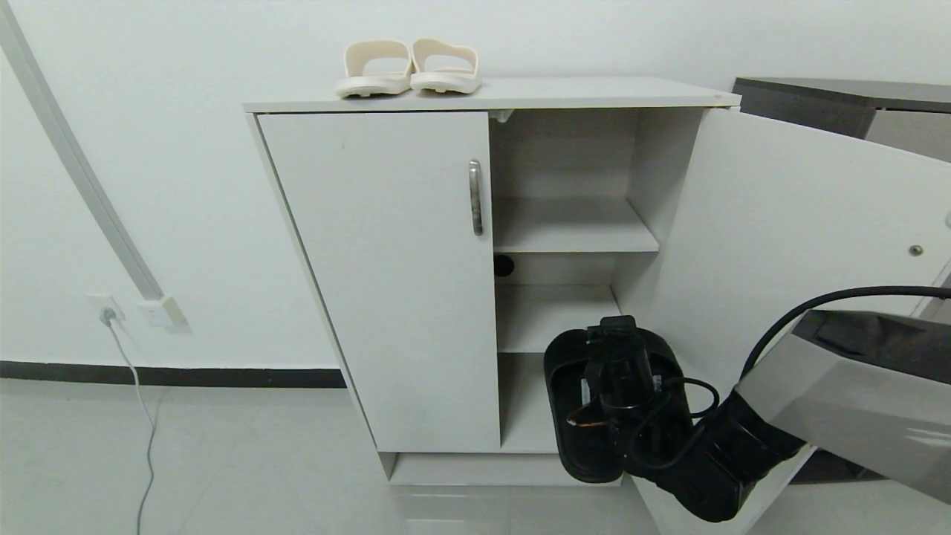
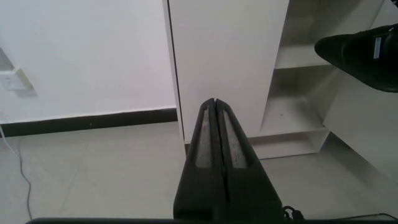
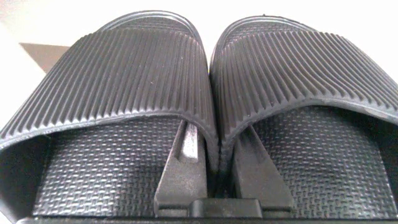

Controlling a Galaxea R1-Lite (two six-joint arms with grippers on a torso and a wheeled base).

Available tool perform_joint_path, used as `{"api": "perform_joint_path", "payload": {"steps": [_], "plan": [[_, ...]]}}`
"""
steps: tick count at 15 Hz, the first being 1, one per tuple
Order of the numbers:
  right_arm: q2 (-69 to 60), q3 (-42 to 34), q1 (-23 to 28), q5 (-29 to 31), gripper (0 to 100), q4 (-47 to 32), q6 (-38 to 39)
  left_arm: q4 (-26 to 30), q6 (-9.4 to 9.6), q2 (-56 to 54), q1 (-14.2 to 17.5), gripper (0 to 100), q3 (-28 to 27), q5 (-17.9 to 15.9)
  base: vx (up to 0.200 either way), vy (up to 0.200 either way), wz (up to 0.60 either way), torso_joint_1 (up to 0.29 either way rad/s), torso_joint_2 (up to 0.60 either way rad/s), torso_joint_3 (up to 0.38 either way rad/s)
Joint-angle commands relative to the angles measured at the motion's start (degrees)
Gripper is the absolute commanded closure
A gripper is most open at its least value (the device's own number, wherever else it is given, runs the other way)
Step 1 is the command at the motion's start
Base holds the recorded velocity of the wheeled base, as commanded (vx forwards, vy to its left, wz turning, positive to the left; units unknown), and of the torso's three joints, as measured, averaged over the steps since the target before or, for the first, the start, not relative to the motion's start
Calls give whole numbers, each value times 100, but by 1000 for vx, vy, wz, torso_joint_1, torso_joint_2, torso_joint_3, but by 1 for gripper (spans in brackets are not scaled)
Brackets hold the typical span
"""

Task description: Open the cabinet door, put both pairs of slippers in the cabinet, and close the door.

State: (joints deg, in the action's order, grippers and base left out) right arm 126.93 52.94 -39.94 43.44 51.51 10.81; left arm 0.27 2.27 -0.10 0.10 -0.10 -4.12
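the right end effector is pinching the black slippers as a pair. in the right wrist view one of its fingers sits inside each slipper, and the two adjoining inner walls are squeezed between them, so a single grip carries both shoes. the ribbed straps face away from the wrist, which would let the pair go into the cabinet toe first. in the head view the black slippers hang low in front of the open right half, level with the bottom compartment and close to the swung-out right door. i cannot tell whether they have crossed the front edge yet. the right door stands wide open, likely so the arm can come in from that side without touching it. the left door is shut, with its handle at the centre edge. the beige slippers lie side by side on the cabinet top, toward its left end, waiting their turn. the left end effector has its fingers pressed together and empty, held about level in front of the cabinet and out of the other arm's way. judging by this, the first pair is about to be set down, with the second pair and the door closing still to do.
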Motion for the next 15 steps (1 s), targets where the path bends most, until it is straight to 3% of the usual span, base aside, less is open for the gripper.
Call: {"api": "perform_joint_path", "payload": {"steps": [1,15], "plan": [[-37,-21,39,7,100,0,0,0,2,10,-1,100,1,-1,0,0,0,0,0,0],[-37,-91,39,-116,100,0,0,0,-16,10,-1,100,1,-1,0,0,0,0,0,0]]}}
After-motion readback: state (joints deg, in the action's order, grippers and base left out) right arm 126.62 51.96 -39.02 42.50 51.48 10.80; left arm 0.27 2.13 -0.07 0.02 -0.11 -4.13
